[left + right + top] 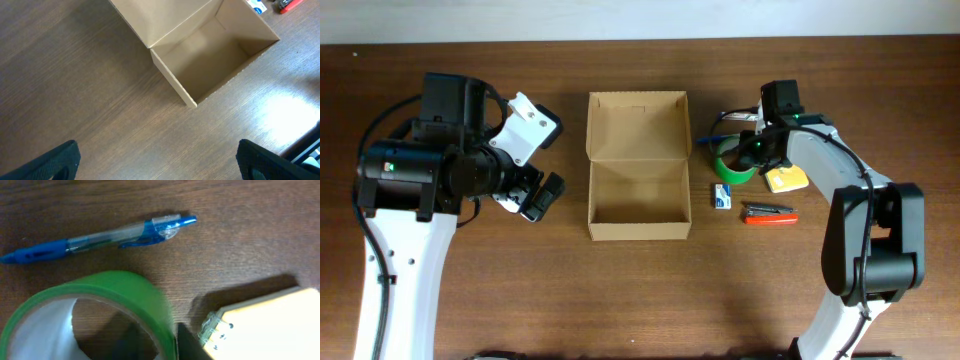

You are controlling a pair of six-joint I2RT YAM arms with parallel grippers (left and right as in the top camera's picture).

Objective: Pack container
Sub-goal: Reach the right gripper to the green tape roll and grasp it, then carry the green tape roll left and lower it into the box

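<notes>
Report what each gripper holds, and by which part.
Left gripper holds nothing, jaws wide open. Right gripper has its jaws astride the wall of the green tape roll, one inside the ring, one outside; whether they clamp it is unclear.

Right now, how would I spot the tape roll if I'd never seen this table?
Find the open cardboard box mid-table, then look just right of it, beside the yellow notepad. The tape roll is the bright green ring, the only round, hollow thing there.

We are in a robot lab: a left arm (400, 200) and right arm (870, 230) share a wood table (640, 300) holding a pen (100, 237), tape (125, 287), notepad (280, 320), stapler (768, 213) and box (638, 231).
</notes>
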